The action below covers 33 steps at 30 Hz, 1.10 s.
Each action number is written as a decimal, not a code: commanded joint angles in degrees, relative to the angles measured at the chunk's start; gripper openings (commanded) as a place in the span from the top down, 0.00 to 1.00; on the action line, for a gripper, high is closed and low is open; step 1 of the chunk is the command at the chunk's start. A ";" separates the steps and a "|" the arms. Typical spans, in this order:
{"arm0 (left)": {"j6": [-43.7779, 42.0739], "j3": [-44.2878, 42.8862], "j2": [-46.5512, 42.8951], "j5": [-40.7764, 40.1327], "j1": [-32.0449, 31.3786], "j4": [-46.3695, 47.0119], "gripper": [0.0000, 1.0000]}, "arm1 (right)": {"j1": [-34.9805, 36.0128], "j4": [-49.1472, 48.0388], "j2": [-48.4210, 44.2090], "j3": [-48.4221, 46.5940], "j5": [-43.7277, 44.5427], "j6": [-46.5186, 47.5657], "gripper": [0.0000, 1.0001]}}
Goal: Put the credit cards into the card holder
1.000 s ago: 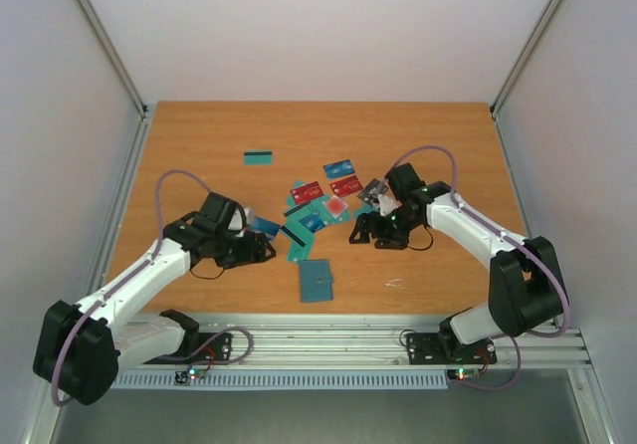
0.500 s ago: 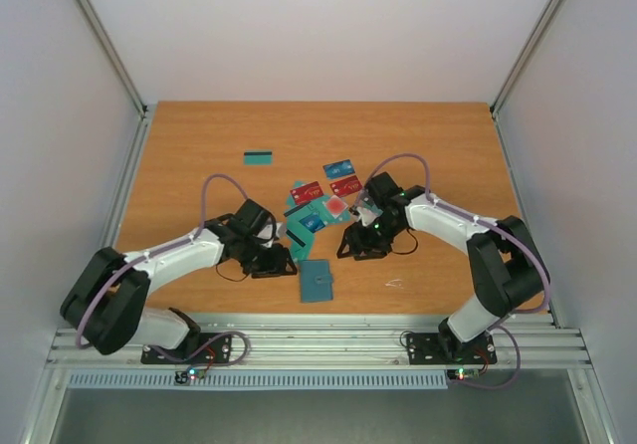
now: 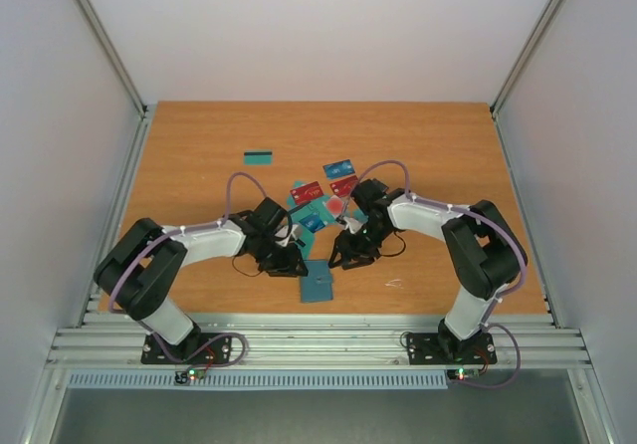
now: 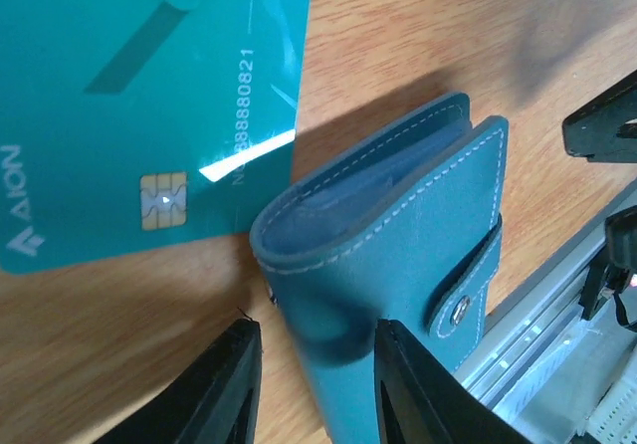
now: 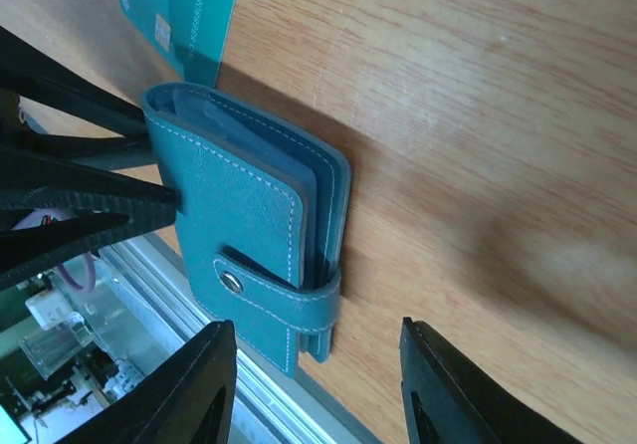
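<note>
Left hand (image 4: 318, 389) nearer, card holder (image 4: 398, 215) between fingers (image 4: 224, 389)

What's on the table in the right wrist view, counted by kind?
Card holder: 1
Teal card: 1
Total: 2

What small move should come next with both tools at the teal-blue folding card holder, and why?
Probably close the left tool on the folded spine of the teal-blue stitched card holder. It straddles that edge unclamped, the snap strap is fastened, and the right tool hangs open at the strap side, so the holder likely needs pinning before unsnapping.
</note>
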State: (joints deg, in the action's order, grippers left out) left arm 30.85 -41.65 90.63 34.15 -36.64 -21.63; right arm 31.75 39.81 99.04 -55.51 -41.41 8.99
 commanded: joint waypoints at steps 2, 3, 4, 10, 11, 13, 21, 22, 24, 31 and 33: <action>-1.10 -2.39 2.92 1.54 -0.62 3.51 0.69 | 1.08 -0.88 2.69 -2.86 -2.46 1.11 0.54; -1.20 -2.64 3.38 1.53 -0.62 3.64 0.71 | 1.08 -1.02 3.10 -3.12 -2.67 1.12 0.55; -1.29 -2.91 3.83 1.53 -0.69 3.84 0.72 | 1.05 -1.09 3.55 -3.43 -2.89 1.11 0.56; -1.57 -5.73 6.92 1.40 -1.05 4.17 0.77 | 1.13 -0.34 6.03 -5.10 -2.36 0.85 0.63; -1.51 -6.30 7.50 1.67 -1.18 4.36 0.78 | 1.16 -0.15 6.19 -5.21 -2.16 0.85 0.65; -1.50 -7.66 8.76 2.03 -1.46 4.65 0.79 | 1.18 0.06 6.20 -5.31 -1.75 0.76 0.68; -1.27 -12.79 12.02 2.47 -2.20 3.37 0.79 | 1.04 2.79 6.63 -6.69 5.74 -0.16 0.77; -0.99 -13.10 12.03 2.50 -2.19 3.16 0.79 | 0.94 2.89 6.60 -6.86 6.55 -0.20 0.77; -0.52 -13.52 11.67 2.58 -2.17 2.88 0.79 | 0.84 3.26 6.33 -7.27 8.08 -0.04 0.77; -0.45 -14.48 9.65 0.32 -2.17 -1.30 0.72 | 0.64 6.19 3.45 -8.39 14.72 -0.82 0.76; -2.42 -16.17 8.44 -1.82 -2.17 -5.25 0.64 | 0.68 6.98 1.75 -8.38 16.24 -1.96 0.74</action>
State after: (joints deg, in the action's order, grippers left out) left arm 30.59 -54.37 101.89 35.03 -38.41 -22.17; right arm 32.21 44.47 104.47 -62.70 -30.02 8.84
